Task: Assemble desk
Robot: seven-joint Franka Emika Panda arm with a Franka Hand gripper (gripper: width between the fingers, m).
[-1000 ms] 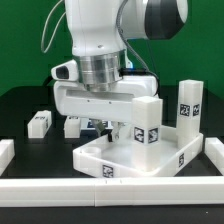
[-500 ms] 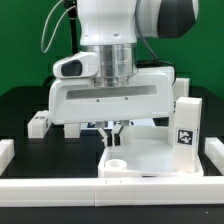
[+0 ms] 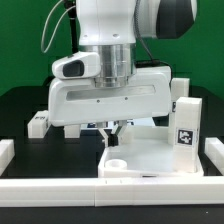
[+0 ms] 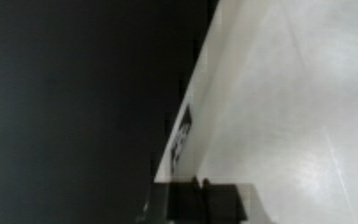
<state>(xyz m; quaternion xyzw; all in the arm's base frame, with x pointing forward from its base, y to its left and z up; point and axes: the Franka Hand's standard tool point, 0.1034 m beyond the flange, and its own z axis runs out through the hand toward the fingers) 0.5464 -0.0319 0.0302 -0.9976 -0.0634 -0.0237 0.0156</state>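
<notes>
Black worktop (image 3: 20,108) before a plain green backdrop (image 3: 25,45); long low white bar (image 3: 55,188) across the near edge; short left bar (image 3: 5,152) at the exterior view's left, right bar (image 3: 214,152) at the exterior view's right, both on the worktop, well apart.

The arm (image 3: 110,25) is glossy white plastic, thick and rounded, with a dark grey cap (image 3: 172,12) bulging at one joint. Below that, a ribbed silvery ring (image 3: 110,62) makes up the wrist. The end effector (image 3: 112,132) has a wide, boxy white housing (image 3: 110,100) with softly rounded corners, and short dark fingers (image 3: 108,128) sit under its middle. A white part of the arm with a dark grey button pad juts out beside the wrist. Thin black cables (image 3: 52,32) hang behind the arm.
</notes>
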